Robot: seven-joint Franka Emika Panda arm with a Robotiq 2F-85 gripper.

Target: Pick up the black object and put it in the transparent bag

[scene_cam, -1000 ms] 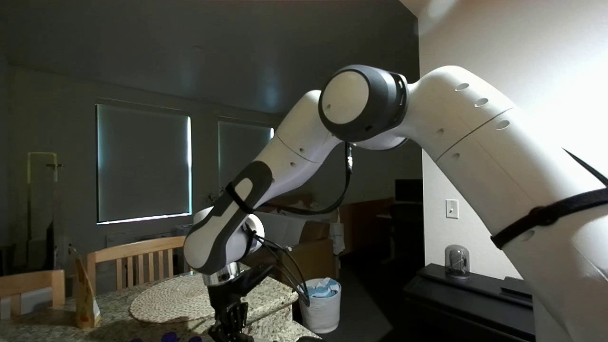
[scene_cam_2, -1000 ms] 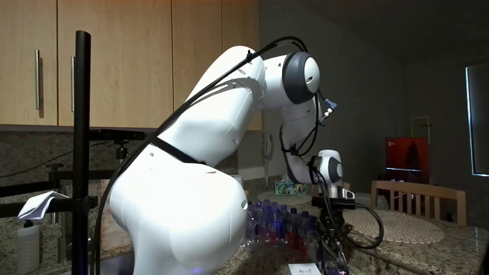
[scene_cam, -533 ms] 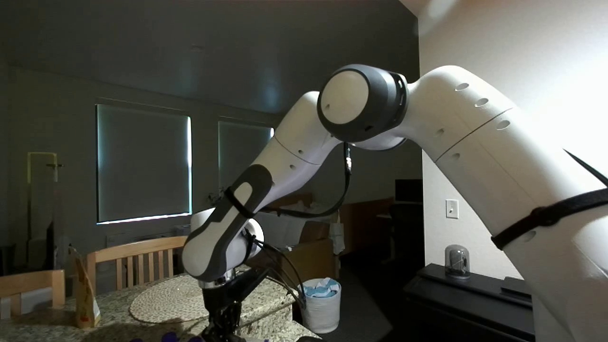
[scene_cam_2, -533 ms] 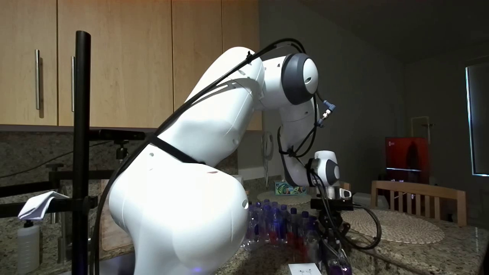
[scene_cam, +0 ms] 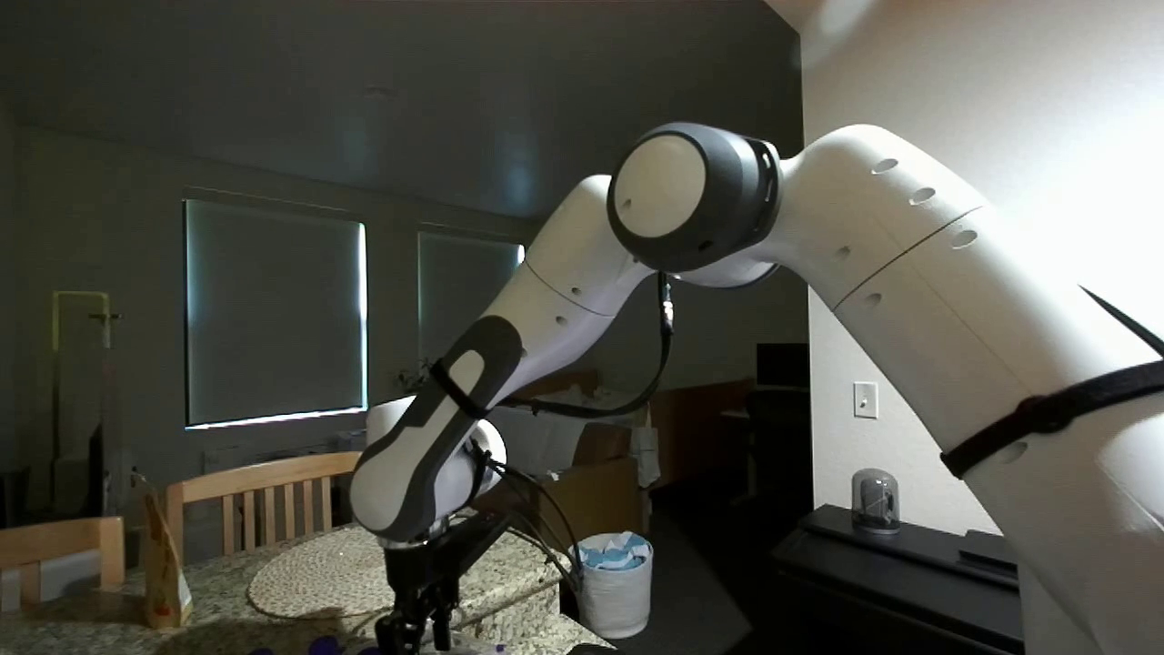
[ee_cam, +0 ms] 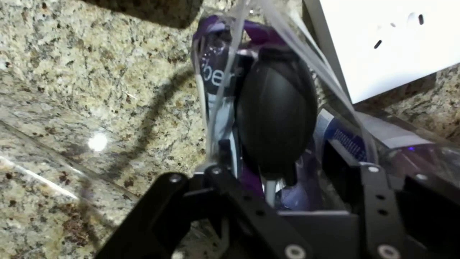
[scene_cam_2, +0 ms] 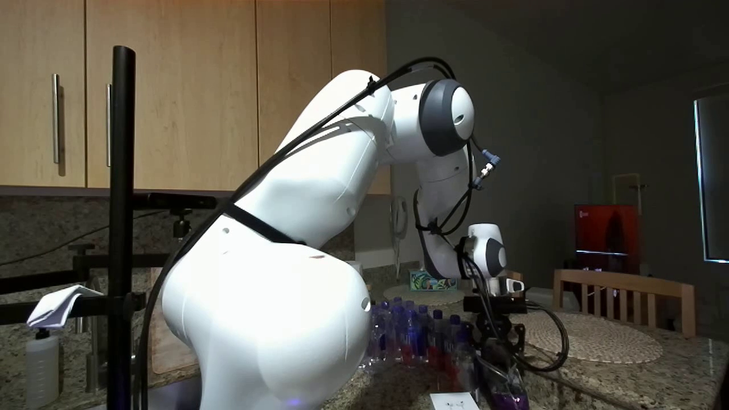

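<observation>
The claw [ee_cam: 282, 162] has its fingers [ee_cam: 373, 187] apart, one on either side of the near end of the black object [ee_cam: 278, 111], and as far as the wrist view shows they clamp nothing; such a spread suits either letting a thing go or making ready to take it. The black object, a smooth dark bulb, lies lengthwise between and ahead of those fingers, framed on both sides by the clear edges of what I take to be the transparent bag [ee_cam: 233, 54], purple in places, its mouth seemingly spread around the black object so as to receive it. On that reading the drop is nearly done, and the claw need only draw straight back without snagging those edges; whether the black object is fully inside I cannot tell. Just right of the black object in the wrist view is a blue-labelled bottle [ee_cam: 348, 140], and at the black object's upper right a white box [ee_cam: 391, 43]; together they may keep the soft plastic from sagging that way. Left of the black object shows the speckled table [ee_cam: 165, 86] that carries them. Well apart from the black object, in an exterior view, stands a bin [scene_cam: 618, 605], with a pale bluish lining [scene_cam: 620, 553] probably meant for waste rather than for this task.
</observation>
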